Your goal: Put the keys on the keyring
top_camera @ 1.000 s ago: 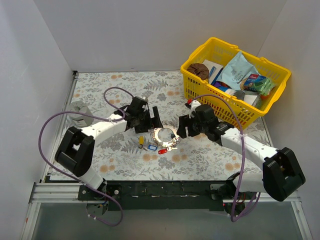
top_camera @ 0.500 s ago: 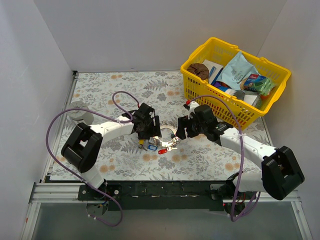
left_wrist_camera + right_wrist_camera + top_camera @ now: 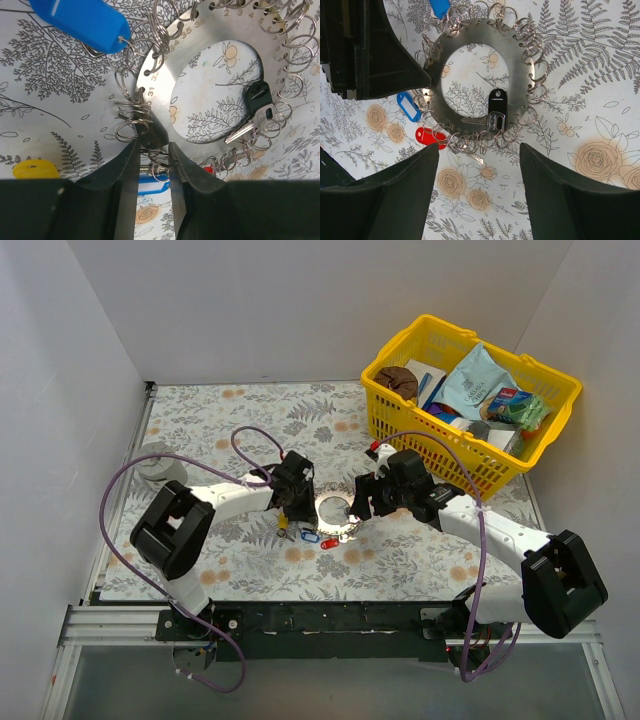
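Observation:
The keyring (image 3: pixel 520 65) is a flat steel ring with many small wire rings along its rim, lying on the floral mat (image 3: pixel 200 425). A black-headed key (image 3: pixel 496 107) hangs on it. Blue (image 3: pixel 410 106), red (image 3: pixel 427 136) and yellow (image 3: pixel 32 169) tagged keys lie by its rim, and another blue tag (image 3: pixel 85 20) sits at its other side. My left gripper (image 3: pixel 152 150) is narrowed on the ring's left rim, with small wire rings between its fingers. My right gripper (image 3: pixel 477 150) hovers open just off the ring's edge, holding nothing.
A yellow basket (image 3: pixel 398 425) full of packets stands at the back right. A grey cylinder (image 3: pixel 155 465) sits at the left edge of the mat. White walls close in on both sides.
My left gripper moved down onto the keyring's rim and closed from wide open to narrow. The right gripper barely moved.

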`<state>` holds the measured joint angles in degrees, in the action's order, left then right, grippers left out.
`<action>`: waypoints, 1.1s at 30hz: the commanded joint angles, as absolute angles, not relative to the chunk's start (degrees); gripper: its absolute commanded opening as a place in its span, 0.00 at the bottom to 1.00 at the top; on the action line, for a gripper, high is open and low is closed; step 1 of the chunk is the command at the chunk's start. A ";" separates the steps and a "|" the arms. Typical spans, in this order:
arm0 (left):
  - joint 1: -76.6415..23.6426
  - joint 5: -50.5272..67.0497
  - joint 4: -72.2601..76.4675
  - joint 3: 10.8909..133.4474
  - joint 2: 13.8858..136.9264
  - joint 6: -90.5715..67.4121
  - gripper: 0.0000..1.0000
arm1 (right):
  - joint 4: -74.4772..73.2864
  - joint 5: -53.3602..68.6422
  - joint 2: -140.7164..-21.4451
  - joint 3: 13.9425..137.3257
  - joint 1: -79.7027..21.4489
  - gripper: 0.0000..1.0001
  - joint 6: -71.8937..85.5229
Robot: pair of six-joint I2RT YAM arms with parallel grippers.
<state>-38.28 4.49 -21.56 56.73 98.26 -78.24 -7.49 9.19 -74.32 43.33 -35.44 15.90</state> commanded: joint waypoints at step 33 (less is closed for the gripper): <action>-40.96 1.23 -19.25 51.42 86.74 -77.17 0.63 | -8.78 6.78 -81.99 47.80 -37.88 0.73 14.41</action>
<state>-40.69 2.31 -19.77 51.53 85.08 -76.53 -7.18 10.15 -79.57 44.29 -37.58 14.81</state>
